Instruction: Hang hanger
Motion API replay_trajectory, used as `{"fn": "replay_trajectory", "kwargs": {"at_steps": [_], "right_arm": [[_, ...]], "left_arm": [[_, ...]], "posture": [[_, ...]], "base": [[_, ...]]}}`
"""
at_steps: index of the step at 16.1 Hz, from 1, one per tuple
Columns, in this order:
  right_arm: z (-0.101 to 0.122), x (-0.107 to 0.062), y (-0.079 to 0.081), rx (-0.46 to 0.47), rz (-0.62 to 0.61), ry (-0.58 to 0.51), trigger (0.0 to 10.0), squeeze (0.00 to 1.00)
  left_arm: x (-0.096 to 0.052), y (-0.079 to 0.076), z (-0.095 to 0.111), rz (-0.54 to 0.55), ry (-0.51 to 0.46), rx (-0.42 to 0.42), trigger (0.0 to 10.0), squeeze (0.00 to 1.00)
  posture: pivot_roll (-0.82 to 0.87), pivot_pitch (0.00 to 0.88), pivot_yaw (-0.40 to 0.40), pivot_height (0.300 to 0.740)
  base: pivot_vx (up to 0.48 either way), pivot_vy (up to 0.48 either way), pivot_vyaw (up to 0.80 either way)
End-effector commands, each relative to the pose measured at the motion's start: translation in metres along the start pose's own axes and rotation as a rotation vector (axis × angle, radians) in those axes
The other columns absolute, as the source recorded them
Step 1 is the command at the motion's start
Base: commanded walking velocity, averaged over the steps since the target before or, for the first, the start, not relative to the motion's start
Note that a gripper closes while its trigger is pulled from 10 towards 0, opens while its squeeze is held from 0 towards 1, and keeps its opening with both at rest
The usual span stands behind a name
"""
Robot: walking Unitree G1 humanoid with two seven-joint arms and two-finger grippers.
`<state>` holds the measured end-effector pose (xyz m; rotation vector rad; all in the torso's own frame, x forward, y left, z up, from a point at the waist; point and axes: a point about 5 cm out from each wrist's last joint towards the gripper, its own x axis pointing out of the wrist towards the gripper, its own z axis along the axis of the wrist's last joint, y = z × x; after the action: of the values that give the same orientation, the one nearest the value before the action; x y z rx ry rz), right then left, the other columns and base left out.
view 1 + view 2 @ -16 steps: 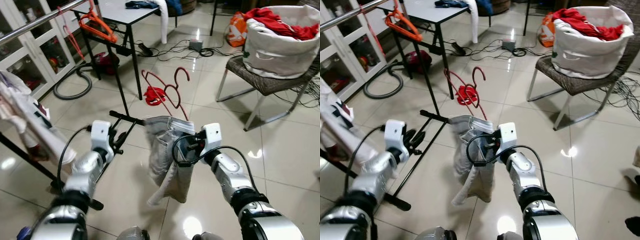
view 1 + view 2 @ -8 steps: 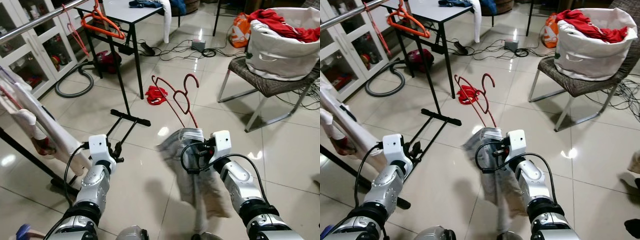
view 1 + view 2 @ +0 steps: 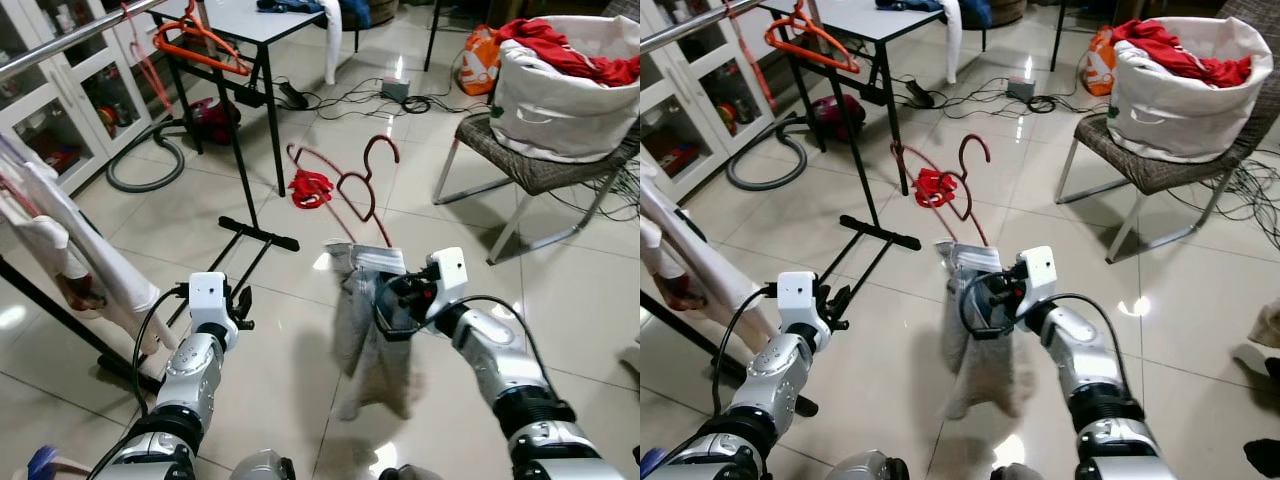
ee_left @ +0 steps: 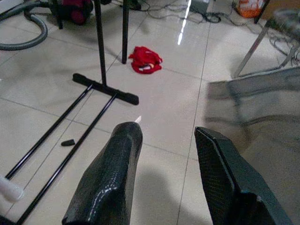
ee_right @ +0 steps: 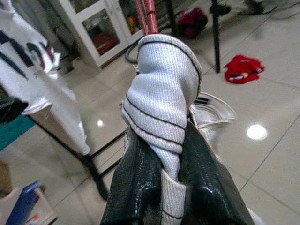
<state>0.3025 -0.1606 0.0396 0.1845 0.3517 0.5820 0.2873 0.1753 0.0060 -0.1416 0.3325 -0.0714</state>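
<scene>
My right gripper [image 3: 398, 296] is shut on a red hanger [image 3: 347, 184] and on the grey garment [image 3: 366, 335] that hangs from it; the hook points up and away from me. In the right wrist view the fingers [image 5: 140, 173] pinch the garment's ribbed band [image 5: 161, 98] with the red hanger [image 5: 148, 11] rising above it. My left gripper [image 4: 166, 133] is open and empty, low over the floor, to the left of the garment. A silver clothes rail [image 3: 70, 41] crosses the upper left and carries an orange hanger [image 3: 196, 36].
White clothes [image 3: 72, 252] hang from the rack at my left, and its black foot [image 3: 259, 233] lies on the tiles ahead. A red cloth [image 3: 310, 188], a vacuum hose [image 3: 140, 175], a white table [image 3: 250, 22] and a chair [image 3: 540, 165] holding a laundry bag [image 3: 560, 85] stand beyond.
The grey garment has swung back from the right and now hangs straighter under my right gripper. The hanger has tipped a little to the left. My left gripper stays low and open.
</scene>
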Motion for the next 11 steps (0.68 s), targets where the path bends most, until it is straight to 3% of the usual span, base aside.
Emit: {"fn": "replay_trajectory", "kwargs": {"at_steps": [1,4,5,11], "right_arm": [[0.018,0.002,0.002,-0.023,0.052,-0.044,10.0,0.10],[0.041,-0.003,-0.006,-0.057,0.095,-0.046,10.0,0.09],[0.058,-0.007,-0.008,-0.077,0.151,-0.044,10.0,0.09],[0.080,-0.027,-0.012,-0.221,0.296,0.088,10.0,0.09]], "left_arm": [[0.003,-0.001,0.011,-0.020,-0.049,0.010,10.0,1.00],[0.005,-0.006,0.017,-0.068,-0.075,0.046,10.0,1.00],[0.006,-0.005,0.019,-0.073,-0.077,0.044,10.0,1.00],[0.005,0.008,0.020,-0.147,-0.024,0.111,10.0,1.00]], "posture": [[-0.10,0.000,0.056,0.740],[-0.10,0.000,0.062,0.740],[-0.10,0.000,0.062,0.740],[-0.10,0.000,0.060,0.740]], "base": [[0.000,0.000,0.00],[0.000,0.000,0.00],[0.000,0.000,0.00],[0.000,0.000,0.00]]}}
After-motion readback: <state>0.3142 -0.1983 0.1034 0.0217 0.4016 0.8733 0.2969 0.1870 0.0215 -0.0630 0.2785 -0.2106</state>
